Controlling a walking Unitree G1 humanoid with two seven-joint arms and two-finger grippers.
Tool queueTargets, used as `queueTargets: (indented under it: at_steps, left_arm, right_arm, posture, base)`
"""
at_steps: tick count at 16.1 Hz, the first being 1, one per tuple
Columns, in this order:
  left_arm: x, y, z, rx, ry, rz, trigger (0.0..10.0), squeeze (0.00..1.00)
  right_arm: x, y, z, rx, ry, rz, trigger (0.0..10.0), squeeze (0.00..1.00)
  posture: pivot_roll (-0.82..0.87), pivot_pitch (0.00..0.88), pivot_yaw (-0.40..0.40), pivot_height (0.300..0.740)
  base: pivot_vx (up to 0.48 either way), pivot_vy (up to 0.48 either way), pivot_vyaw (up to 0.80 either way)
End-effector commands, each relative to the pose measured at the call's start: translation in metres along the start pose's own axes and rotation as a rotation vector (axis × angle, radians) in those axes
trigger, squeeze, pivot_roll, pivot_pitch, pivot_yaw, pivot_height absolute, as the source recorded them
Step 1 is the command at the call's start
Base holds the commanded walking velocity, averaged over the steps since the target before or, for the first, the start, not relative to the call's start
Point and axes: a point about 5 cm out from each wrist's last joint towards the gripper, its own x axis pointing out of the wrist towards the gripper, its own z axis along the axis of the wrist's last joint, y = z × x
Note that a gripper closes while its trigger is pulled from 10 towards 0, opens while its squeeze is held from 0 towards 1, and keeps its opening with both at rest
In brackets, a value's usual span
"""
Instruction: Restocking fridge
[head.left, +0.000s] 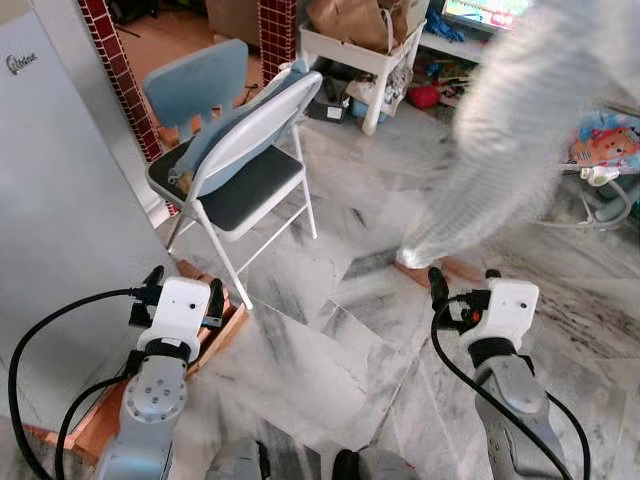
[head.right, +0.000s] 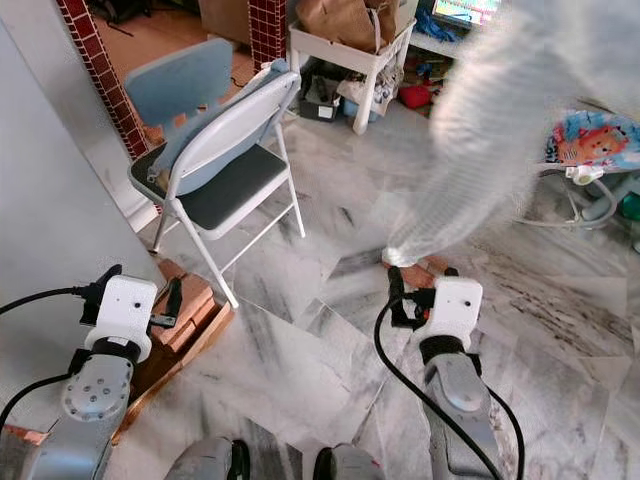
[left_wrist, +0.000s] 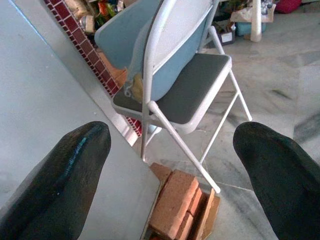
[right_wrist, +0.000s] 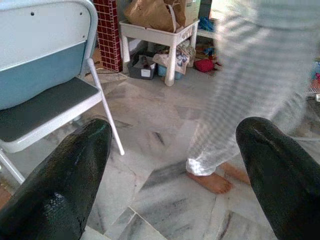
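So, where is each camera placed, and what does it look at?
Left eye: head, facing down at floor, chair, both claws.
Right eye: same scene, person's leg ahead.
Left wrist: along open left claw at chair, bricks, fridge.
Right wrist: along open right claw at person's foot.
All share the chair.

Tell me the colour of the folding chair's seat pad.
Dark grey seat pad, on a white frame; clearest in the left wrist view.

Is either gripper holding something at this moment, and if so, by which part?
Nothing is held. The left gripper and the right gripper both stand open, with floor, the folding chair, bricks, the fridge and a person's leg beyond them.
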Motion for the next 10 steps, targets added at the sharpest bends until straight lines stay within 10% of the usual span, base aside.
queueTargets:
  at_steps: [1, 10]
  left_arm:
    - [0.0001, -0.0004, -0.0021, 0.002, 0.015, -0.005, 10.0, 0.0]
    - [0.0008, -0.0041, -0.0002, 0.001, 0.017, -0.011, 10.0, 0.0]
  right_arm:
    - [0.0009, -0.0021, -0.0014, -0.011, 0.009, -0.01, 10.0, 0.0]
    - [0.003, 0.0022, -0.0034, -0.014, 0.019, 0.014, 10.0, 0.0]
  posture:
    - [0.13, 0.087, -0.039, 0.74]
    - [0.13, 0.106, -0.059, 0.74]
  base:
    - [-0.251, 0.266, 0.0]
    - [-0.269, 0.352, 0.0]
